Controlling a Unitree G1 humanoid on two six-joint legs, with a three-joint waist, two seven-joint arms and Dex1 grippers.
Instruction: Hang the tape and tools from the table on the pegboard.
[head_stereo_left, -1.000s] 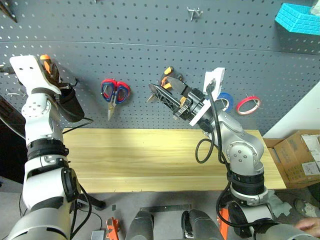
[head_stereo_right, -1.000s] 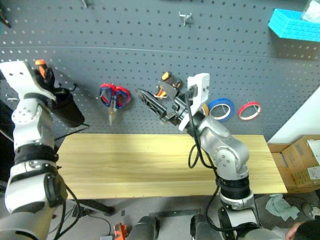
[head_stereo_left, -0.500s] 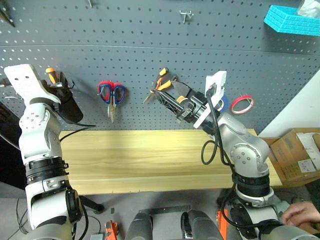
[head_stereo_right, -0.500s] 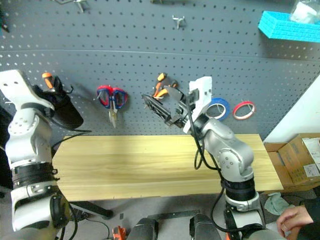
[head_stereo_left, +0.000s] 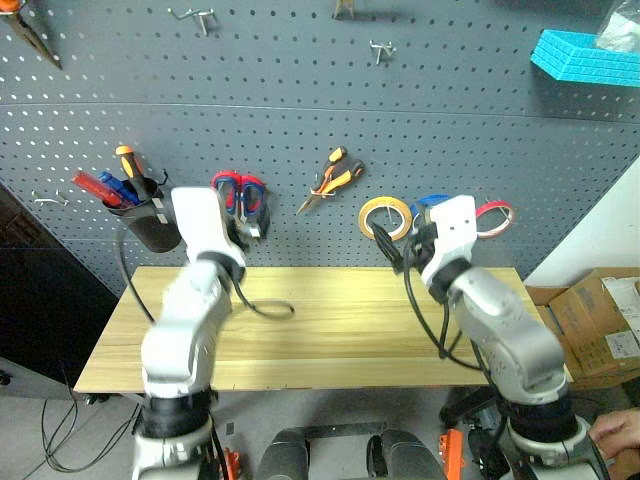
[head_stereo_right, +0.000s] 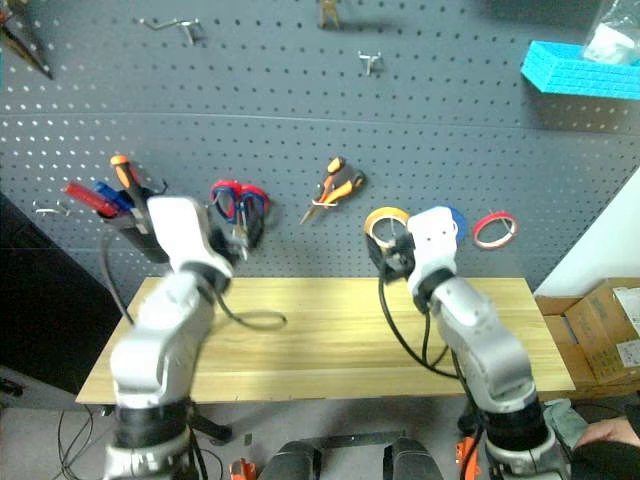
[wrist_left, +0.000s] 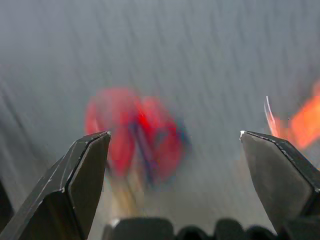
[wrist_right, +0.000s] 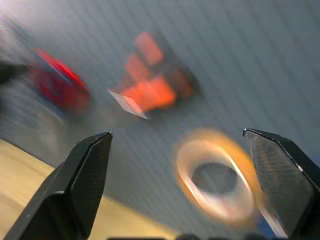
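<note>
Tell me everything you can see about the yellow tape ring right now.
The yellow tape is a thin ring with a wide open hole, its band looking pale inside. It hangs flat against the dark grey pegboard, above the back edge of the wooden table, presumably on a hook I cannot make out. The orange-handled pliers hang to its left and the blue tape close on its right. No gripper touches it.

yellow tape (head_stereo_left: 385, 216) on pegboard (head_stereo_left: 300, 110)
</note>
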